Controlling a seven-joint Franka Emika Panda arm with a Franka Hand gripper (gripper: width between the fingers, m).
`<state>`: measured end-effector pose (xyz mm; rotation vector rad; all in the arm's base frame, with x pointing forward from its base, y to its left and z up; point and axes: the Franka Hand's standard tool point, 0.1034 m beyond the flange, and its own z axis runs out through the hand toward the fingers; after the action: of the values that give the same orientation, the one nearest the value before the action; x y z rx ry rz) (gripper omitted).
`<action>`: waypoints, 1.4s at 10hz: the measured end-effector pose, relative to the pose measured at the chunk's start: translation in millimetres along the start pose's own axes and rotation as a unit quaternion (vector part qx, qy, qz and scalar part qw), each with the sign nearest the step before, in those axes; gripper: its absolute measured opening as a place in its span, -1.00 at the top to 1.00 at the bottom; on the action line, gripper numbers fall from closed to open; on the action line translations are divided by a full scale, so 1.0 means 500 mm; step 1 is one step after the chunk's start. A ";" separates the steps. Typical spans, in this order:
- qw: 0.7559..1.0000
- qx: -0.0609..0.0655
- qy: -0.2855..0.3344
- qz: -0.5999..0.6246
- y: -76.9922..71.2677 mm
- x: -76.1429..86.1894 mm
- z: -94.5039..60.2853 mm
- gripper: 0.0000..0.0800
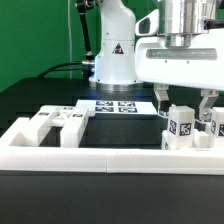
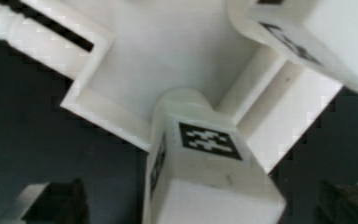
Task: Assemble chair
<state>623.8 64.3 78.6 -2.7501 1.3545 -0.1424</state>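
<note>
My gripper (image 1: 183, 108) hangs at the exterior view's right, open. Its fingers (image 1: 161, 100) straddle an upright white chair piece (image 1: 183, 127) that carries a black-and-white tag. In the wrist view the same tagged piece (image 2: 208, 140) runs between my dark fingers (image 2: 60, 200), with a dark gap on each side, so nothing is gripped. Past it, this piece meets a broad flat white chair part (image 2: 158, 70). Another tagged white piece (image 1: 215, 125) stands just right of it. More blocky white chair pieces (image 1: 60, 120) lie at the exterior view's left.
A long low white border rail (image 1: 110, 152) runs across the front and turns back at the left corner. The marker board (image 1: 115, 105) lies flat mid-table before the robot's base (image 1: 112, 60). The tabletop is black, with a green backdrop behind.
</note>
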 end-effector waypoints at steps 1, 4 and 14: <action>0.999 0.000 0.000 -0.048 -0.001 -0.002 0.000 -0.62; 0.981 0.002 0.002 -0.194 0.000 0.003 -0.001 -0.62; 0.876 -0.003 0.004 -0.482 0.004 0.008 -0.001 -0.62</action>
<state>624.8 59.8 79.0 -3.1214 -0.1403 -0.1887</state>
